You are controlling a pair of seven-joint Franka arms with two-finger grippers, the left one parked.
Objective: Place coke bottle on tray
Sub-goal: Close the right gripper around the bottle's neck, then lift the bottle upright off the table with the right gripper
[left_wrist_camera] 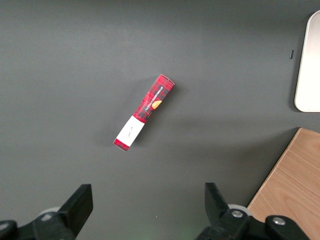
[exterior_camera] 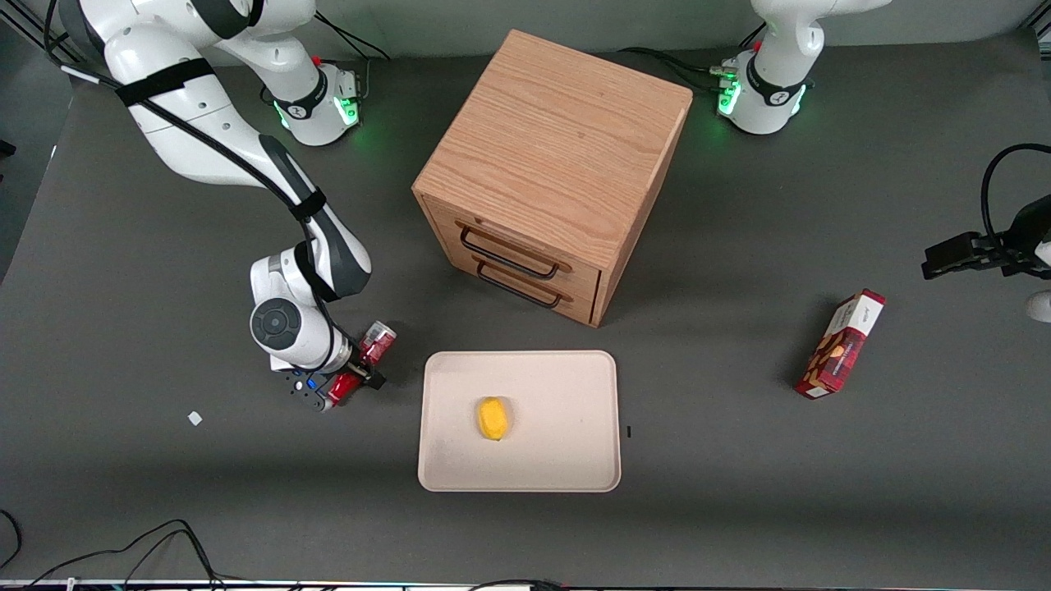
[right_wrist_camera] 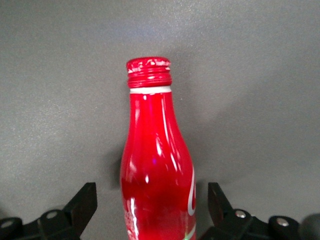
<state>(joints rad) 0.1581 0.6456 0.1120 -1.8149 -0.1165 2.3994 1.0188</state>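
Observation:
The coke bottle point(exterior_camera: 376, 341) is red with a silver base and lies on the dark table, beside the tray on the working arm's side. The right wrist view shows its red cap, narrow neck and glossy body point(right_wrist_camera: 155, 150). My gripper point(exterior_camera: 360, 369) is low over the bottle and open. Its two black fingers straddle the bottle's lower body, gripper point(right_wrist_camera: 151, 195), with a gap on each side. The beige tray point(exterior_camera: 575, 369) lies flat, nearer the front camera than the cabinet, and a corner of the tray point(left_wrist_camera: 307, 65) shows in the left wrist view.
A small yellow object point(exterior_camera: 493, 419) lies on the tray. The wooden drawer cabinet point(exterior_camera: 550, 164) stands at the middle of the table. A red snack box point(exterior_camera: 842, 343) point(left_wrist_camera: 144, 112) lies toward the parked arm's end. A white scrap point(exterior_camera: 195, 418) lies near my arm.

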